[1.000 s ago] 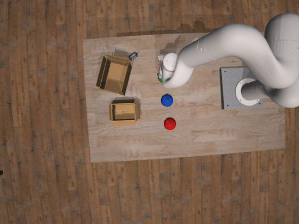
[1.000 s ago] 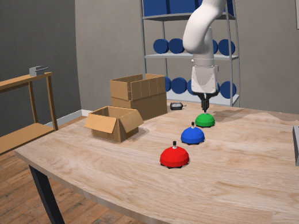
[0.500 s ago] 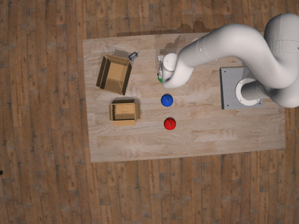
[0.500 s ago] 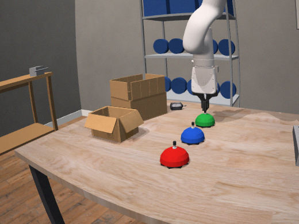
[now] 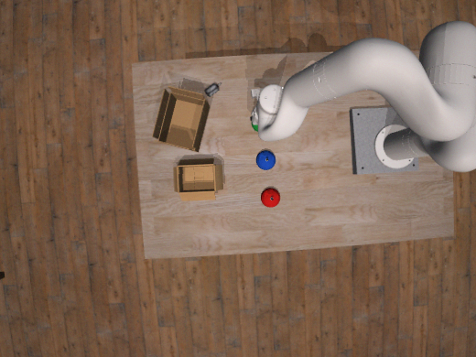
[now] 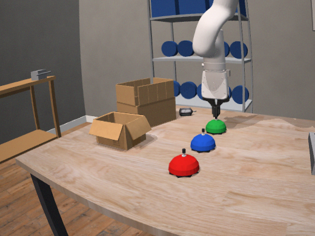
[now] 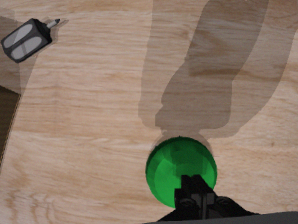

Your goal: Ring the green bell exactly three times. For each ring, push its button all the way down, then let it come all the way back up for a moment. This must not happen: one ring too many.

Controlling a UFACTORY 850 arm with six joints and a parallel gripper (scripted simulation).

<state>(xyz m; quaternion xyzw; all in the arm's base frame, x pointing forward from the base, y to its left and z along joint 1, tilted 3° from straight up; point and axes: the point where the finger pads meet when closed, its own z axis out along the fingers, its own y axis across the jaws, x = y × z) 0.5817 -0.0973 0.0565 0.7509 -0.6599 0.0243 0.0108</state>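
Observation:
The green bell (image 6: 215,126) stands on the table, farthest in a row of three bells. In the overhead view only its edge (image 5: 254,126) shows under the arm. My gripper (image 6: 216,114) is shut and empty, pointing straight down, with its tips right at the top of the green dome, over the button. The button itself is hidden by the fingers. In the wrist view the shut fingers (image 7: 193,192) cover the near part of the green bell (image 7: 181,169).
A blue bell (image 6: 203,143) and a red bell (image 6: 183,164) stand in line nearer the camera. Two open cardboard boxes (image 6: 121,128) (image 6: 146,99) are to the left. A small dark device (image 7: 28,39) lies behind the boxes. The arm's grey base plate (image 5: 382,139) is at the right.

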